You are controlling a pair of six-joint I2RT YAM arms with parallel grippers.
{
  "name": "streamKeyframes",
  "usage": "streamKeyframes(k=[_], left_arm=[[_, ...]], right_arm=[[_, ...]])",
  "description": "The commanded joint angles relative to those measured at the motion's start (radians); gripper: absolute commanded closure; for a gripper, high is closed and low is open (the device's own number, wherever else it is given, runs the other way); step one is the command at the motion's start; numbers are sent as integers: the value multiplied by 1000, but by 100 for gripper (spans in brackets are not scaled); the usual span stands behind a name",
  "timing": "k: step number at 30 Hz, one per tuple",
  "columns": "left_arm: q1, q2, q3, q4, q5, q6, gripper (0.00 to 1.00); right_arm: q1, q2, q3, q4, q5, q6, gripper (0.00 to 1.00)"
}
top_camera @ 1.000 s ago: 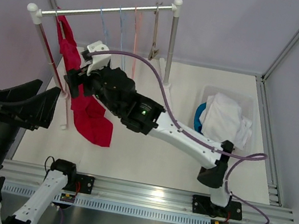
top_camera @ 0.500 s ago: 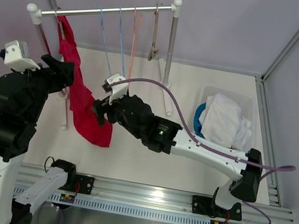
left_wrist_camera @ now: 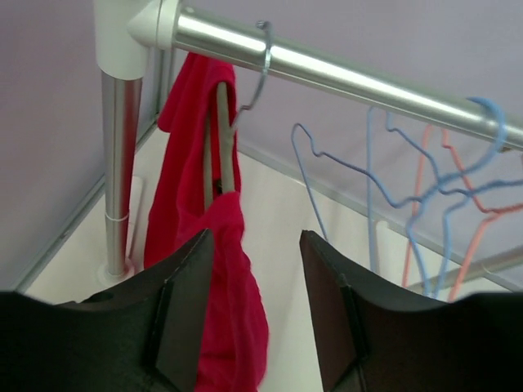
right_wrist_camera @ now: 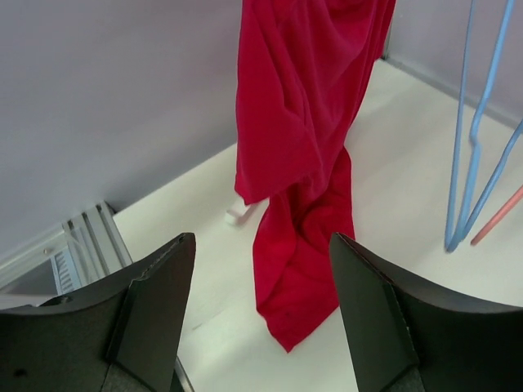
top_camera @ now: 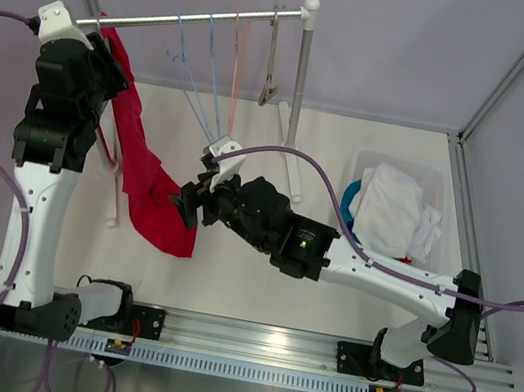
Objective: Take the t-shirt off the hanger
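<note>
Since the shirt (top_camera: 140, 169) hangs off the hanger (left_wrist_camera: 222, 139) at the left end of the rail (top_camera: 186, 20), with its tail dropping toward the surface (top_camera: 260, 267), the step in hand looks like getting a grasp before any pull. Nothing is held yet, so the task is at an early stage.

Doing it well, as a judgement:
- One arm should steady things up top, at the hanger neck or the bunched cloth just under it, so the hook does not jump off the rail.
- The other arm should pinch a thick fold lower down, not a thin edge, which would likely slip.
- Pull down and sideways so the cloth slides off one hanger shoulder first. A straight tug would probably drag the hanger along.
- Stay off the blue hangers (top_camera: 197, 73) next along the rail; they would snag easily.

Left gripper (left_wrist_camera: 257, 241): raised high by the rail end and spread apart, holding nothing. In its wrist view the gathered red cloth and the hanger neck sit in the gap between the jaws. The cloth overlaps the left jaw edge there, but I cannot tell whether they touch.

Right gripper (right_wrist_camera: 263, 245): spread wide and empty, low and aimed at the lower half of the shirt. It is near the cloth but apart from it, with bare surface showing between the jaws. It needs to go forward before it closes.
</note>
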Motion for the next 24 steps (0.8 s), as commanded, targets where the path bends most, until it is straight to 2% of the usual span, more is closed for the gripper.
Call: streamKeyframes(k=[1, 6, 13, 20, 24], left_arm=[[44, 56, 54, 67, 5, 4, 54], [77, 75, 27, 92, 2, 3, 57], [100, 86, -105, 241, -27, 15, 56], [143, 102, -160, 402, 70, -7, 56], [146, 133, -156, 429, 110, -5, 56]], right_arm=[[12, -91, -61, 42, -26, 26, 25], [12, -153, -138, 59, -23, 24, 25], [12, -214, -190, 49, -38, 18, 25], [11, -242, -214, 34, -49, 11, 25], [11, -237, -227, 37, -53, 20, 25]])
